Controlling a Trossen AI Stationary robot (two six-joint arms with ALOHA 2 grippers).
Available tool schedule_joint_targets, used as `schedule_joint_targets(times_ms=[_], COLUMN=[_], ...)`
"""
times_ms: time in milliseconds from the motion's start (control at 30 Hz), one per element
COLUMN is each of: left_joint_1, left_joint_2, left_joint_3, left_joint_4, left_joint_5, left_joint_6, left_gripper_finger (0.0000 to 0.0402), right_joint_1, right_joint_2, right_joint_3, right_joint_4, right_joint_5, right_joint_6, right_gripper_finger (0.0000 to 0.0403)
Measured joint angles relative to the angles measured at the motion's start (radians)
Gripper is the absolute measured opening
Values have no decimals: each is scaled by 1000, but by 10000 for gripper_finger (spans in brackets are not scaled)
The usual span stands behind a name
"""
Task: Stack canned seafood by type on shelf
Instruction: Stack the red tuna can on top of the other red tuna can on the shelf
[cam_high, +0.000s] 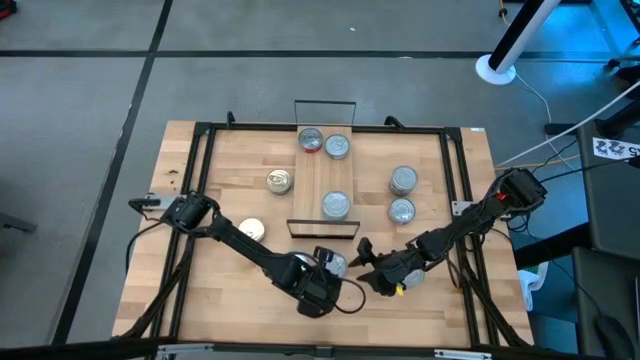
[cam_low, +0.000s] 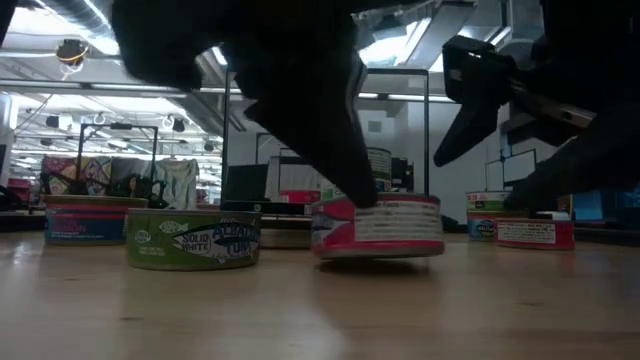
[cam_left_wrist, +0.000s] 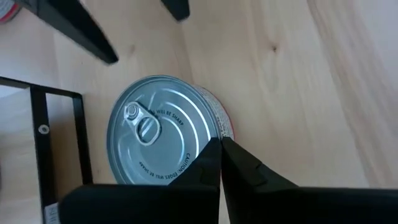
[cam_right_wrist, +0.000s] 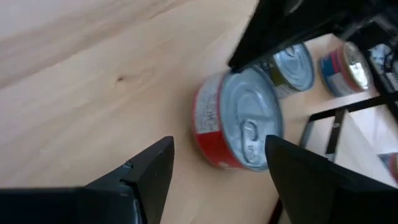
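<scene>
Wooden tabletop (cam_high: 240, 310) w/ black frame rails (cam_high: 200, 160) along its sides. Grey floor (cam_high: 90, 100) around it, white stand base (cam_high: 495, 68) top right, cables (cam_high: 560, 140) nearby.

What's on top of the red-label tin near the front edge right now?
The left gripper, shut, rests its fingertips at the rim of the red-label tin. The lid and pull tab are otherwise bare; the rim under the fingertips is hidden.

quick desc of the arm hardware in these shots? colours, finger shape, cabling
Both arms are dark, near black, built of slim jointed links. The left gripper has two flat matte-black fingers tapering to narrow tips. The right gripper has broader wedge-shaped black fingers, with a small yellow spot on its wrist. Black cables trail from each arm's base along the table edges.
</scene>
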Motion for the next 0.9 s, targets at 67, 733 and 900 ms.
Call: schedule_joint_targets(times_ms=[67,733,900], left_joint_1=[2,35,43], left_joint_2=[0,-3,-3], left_joint_3=[7,46,46], left_joint_4=[7,30,63], left_joint_5=[0,0,5], left_joint_6=[-22,-247,-286], left_gripper_finger=[1,0,0], right_joint_1=[0,0,0], right_joint_2=[0,0,0], right_joint_3=[0,0,0], right_joint_4=[0,-8,-8], right_joint_5=[25,38,39], right_joint_6=[-11,-29,-29], right_gripper_finger=[253,253,253])
